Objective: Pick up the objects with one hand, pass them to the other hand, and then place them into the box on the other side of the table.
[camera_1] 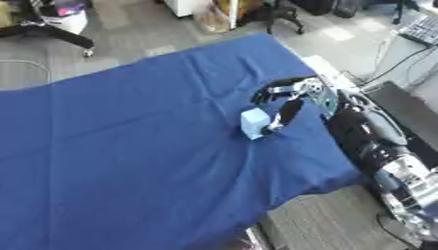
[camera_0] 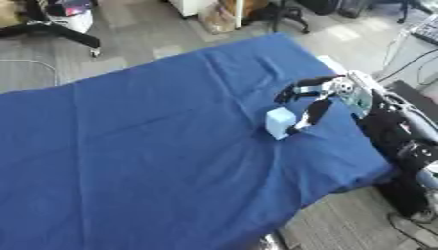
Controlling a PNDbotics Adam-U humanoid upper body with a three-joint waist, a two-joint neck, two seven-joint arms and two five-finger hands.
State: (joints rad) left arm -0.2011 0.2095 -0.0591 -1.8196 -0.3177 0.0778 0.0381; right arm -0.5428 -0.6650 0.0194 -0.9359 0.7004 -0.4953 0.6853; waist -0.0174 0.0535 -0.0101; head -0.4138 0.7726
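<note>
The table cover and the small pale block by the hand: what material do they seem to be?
Table cover: seemingly woven cloth, matte blue; it creases and drapes over the edge. Pale block: light blue-white with flat faces, perhaps foam or plastic; the look leaves that open. Right hand reaches around it.

Table [camera_0: 154, 146] is covered in blue cloth, matt, with soft creases and wrinkles running to its edges. Small block [camera_0: 280, 123] near the right edge: pale blue-white, smooth, matt, material unclear. Right hand [camera_0: 318, 100]: black fingers look like hard plastic, silver metal-looking joints, slight sheen. Right forearm [camera_1: 368, 132]: glossy black shell with highlights. Floor [camera_0: 145, 34]: grey, dull, carpet-like tiles
</note>
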